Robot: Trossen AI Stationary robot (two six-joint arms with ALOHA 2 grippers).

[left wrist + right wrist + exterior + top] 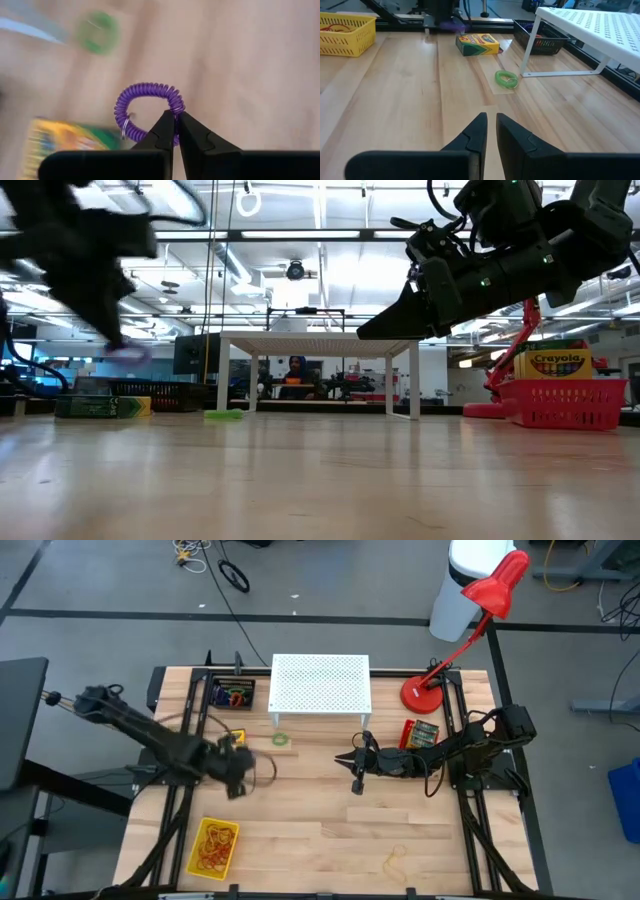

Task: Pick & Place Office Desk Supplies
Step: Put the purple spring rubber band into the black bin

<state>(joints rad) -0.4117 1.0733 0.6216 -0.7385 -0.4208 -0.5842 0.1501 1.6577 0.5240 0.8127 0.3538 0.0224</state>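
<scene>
My left gripper (175, 116) is shut on a purple coiled elastic loop (145, 92) above the left part of the table, where the high view shows it (240, 778). Below it, a yellow-and-green crayon box (232, 738) lies flat on the wood. A green loop (280, 739) lies just in front of the white stand. My right gripper (491, 120) hovers over the table's middle (358, 783), its fingers nearly together with nothing between them, pointing toward the green loop (506, 79). My left gripper pinches one spot of the purple loop's coil (176, 107) between its two fingertips. The fingers slant down from above. The rest of the ring stands out beyond the fingertips, lifted clear of the table (125, 352).
A white perforated stand (320, 683) is at the far middle, with a red lamp (425, 695) to its right. There is a black tray (232, 695) at the far left and a red basket with a crayon box (420, 733) on the right. A yellow basket (213, 847) is at the near left. A rubber band (397, 860) lies near the front edge.
</scene>
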